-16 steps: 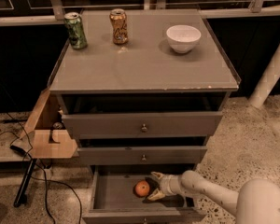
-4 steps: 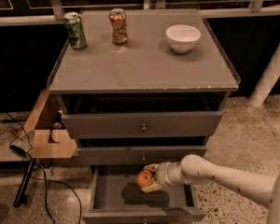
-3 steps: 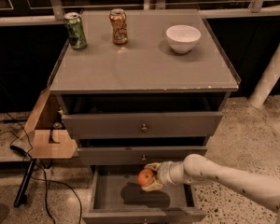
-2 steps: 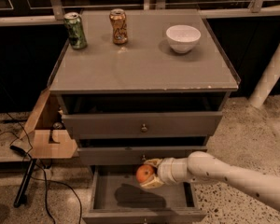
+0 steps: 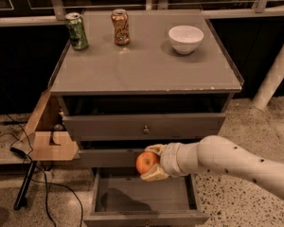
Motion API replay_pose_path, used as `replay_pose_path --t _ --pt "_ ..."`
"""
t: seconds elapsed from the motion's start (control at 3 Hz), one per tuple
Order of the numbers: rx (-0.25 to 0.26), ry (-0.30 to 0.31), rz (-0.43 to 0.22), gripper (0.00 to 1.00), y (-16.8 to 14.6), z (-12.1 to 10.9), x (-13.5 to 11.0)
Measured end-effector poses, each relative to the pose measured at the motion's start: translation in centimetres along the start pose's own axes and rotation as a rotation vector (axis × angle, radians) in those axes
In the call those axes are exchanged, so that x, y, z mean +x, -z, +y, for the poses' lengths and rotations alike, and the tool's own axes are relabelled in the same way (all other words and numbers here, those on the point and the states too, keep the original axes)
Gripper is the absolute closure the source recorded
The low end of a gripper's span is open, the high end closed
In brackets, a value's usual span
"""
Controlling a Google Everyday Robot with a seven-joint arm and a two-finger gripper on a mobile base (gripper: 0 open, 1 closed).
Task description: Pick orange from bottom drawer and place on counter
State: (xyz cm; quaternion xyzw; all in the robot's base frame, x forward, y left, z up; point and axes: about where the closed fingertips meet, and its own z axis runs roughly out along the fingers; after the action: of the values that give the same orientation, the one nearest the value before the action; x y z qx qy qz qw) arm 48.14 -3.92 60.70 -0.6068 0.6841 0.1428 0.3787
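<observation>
The orange (image 5: pixel 146 162) is a small round orange-red fruit held between the pale fingers of my gripper (image 5: pixel 149 163). The gripper is shut on it, in the air above the open bottom drawer (image 5: pixel 144 196), level with the front of the middle drawer. The white arm reaches in from the lower right. The bottom drawer is pulled out and its grey floor shows nothing inside. The counter (image 5: pixel 142 65) is the flat grey top of the cabinet, well above the gripper.
On the counter stand a green can (image 5: pixel 76 30) at the back left, a brown can (image 5: pixel 119 27) beside it and a white bowl (image 5: pixel 185 39) at the back right. An open cardboard box (image 5: pixel 49 137) sits left of the cabinet, with cables on the floor.
The gripper has lifted the orange out of the bottom drawer and raised it, moving slightly left, to the height of the middle drawer front. The drawer now lies empty.
</observation>
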Motion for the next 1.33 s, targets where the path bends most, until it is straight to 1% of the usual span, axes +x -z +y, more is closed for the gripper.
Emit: replay_pose_path --t 0.33,0.67,1.0,1.33 --pt "0.026 0.040 0.019 1.00 1.4 -0.9 -1.3" --pt "0.042 0.009 -0.001 1.00 4.4 -1.2 -3.6" --pt "0.083 0.032 -0.054 1.00 10.7 -2.1 -9.9" --pt "0.098 0.092 -0.121 1.00 17.0 -3.4 -17.1"
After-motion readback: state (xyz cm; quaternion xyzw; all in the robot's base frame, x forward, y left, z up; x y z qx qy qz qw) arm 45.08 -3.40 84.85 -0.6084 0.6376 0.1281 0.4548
